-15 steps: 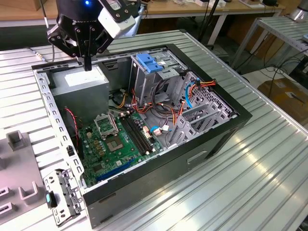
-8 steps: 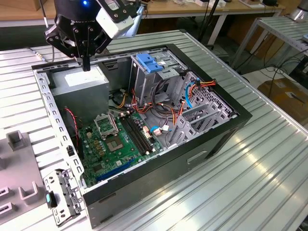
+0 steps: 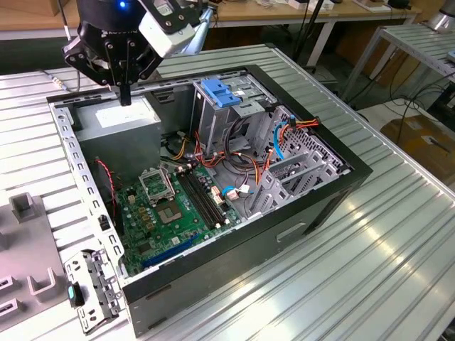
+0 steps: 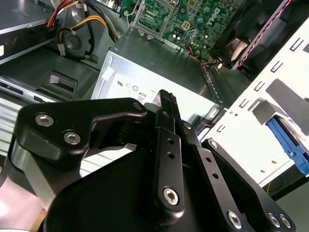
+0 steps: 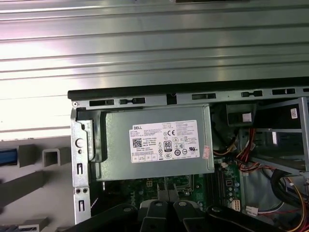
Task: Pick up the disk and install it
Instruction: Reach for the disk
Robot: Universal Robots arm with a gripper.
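The gripper (image 3: 126, 96) hangs just above the power supply (image 3: 99, 117), over its white label. Its fingers are pressed together with nothing between them (in the second wrist view the black fingertips (image 4: 166, 99) meet as one narrow blade). The power supply lies in a corner of the open case (image 3: 357, 170). The disk (image 5: 7, 157) is well apart from the power supply, beyond the case wall, standing in a grey holder (image 5: 26, 155) on the table (image 3: 398, 234); a blue edge of it shows. Near the power supply, inside the case, lie the motherboard (image 3: 178, 206) and the drive cage (image 3: 213, 117) with its blue latch (image 3: 219, 92).
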